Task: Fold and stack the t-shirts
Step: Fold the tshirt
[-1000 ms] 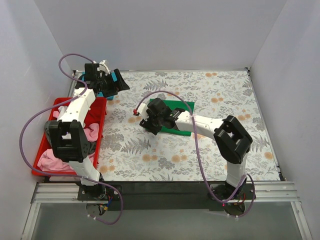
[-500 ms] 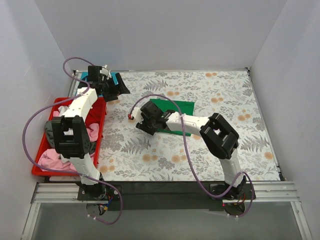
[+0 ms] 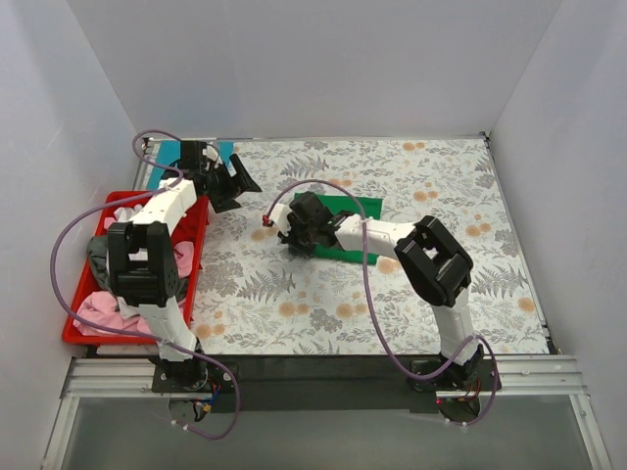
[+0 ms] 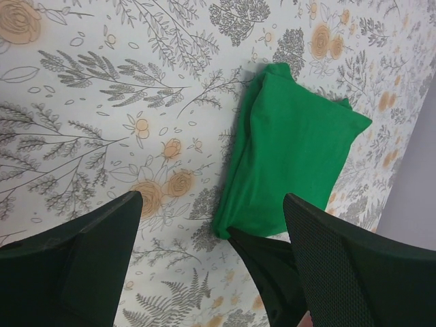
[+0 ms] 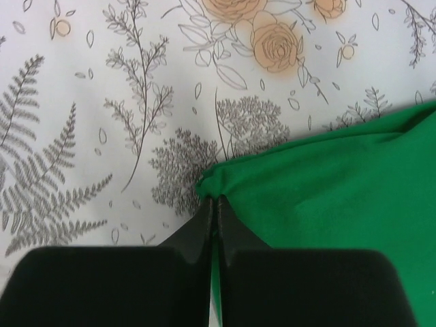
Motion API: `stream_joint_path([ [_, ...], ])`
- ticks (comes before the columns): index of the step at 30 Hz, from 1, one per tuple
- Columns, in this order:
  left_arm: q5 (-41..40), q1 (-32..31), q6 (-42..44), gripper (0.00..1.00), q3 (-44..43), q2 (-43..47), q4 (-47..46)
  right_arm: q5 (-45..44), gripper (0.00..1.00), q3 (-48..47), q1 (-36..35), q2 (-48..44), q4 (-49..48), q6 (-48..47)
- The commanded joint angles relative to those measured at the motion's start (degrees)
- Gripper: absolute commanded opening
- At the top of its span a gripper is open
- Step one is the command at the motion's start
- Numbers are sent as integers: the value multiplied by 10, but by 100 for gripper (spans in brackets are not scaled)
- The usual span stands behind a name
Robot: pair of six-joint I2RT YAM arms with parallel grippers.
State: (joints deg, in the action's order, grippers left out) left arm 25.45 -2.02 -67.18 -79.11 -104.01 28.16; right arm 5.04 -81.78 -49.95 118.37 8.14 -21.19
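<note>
Right now your right gripper has its fingers pressed together on the near-left corner of the folded green t-shirt, with a small ridge of cloth bunched at the tips. The shirt lies flat on the floral table cloth, around the middle and slightly toward the far side. Your left gripper hangs above the cloth at the far left with its fingers spread wide and nothing between them. Behind it, the teal-blue t-shirt sits in the far-left corner. The red tray along the left edge holds pink shirts and other loose cloth.
</note>
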Motion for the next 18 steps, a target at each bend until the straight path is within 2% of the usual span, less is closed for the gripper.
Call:
stream_joint_path([
  [1, 16, -23, -42, 84, -5, -2, -37, 75, 1, 22, 31, -67, -22, 0],
  [4, 1, -41, -60, 86, -10, -25, -46, 116, 1, 34, 55, -102, -34, 14],
  [10, 53, -65, -178, 88, 11, -76, -110, 154, 1, 32, 70, -120, -44, 20],
  [18, 57, -98, -301, 89, 84, -83, -295, 168, 1, 18, 73, -111, -43, 17],
])
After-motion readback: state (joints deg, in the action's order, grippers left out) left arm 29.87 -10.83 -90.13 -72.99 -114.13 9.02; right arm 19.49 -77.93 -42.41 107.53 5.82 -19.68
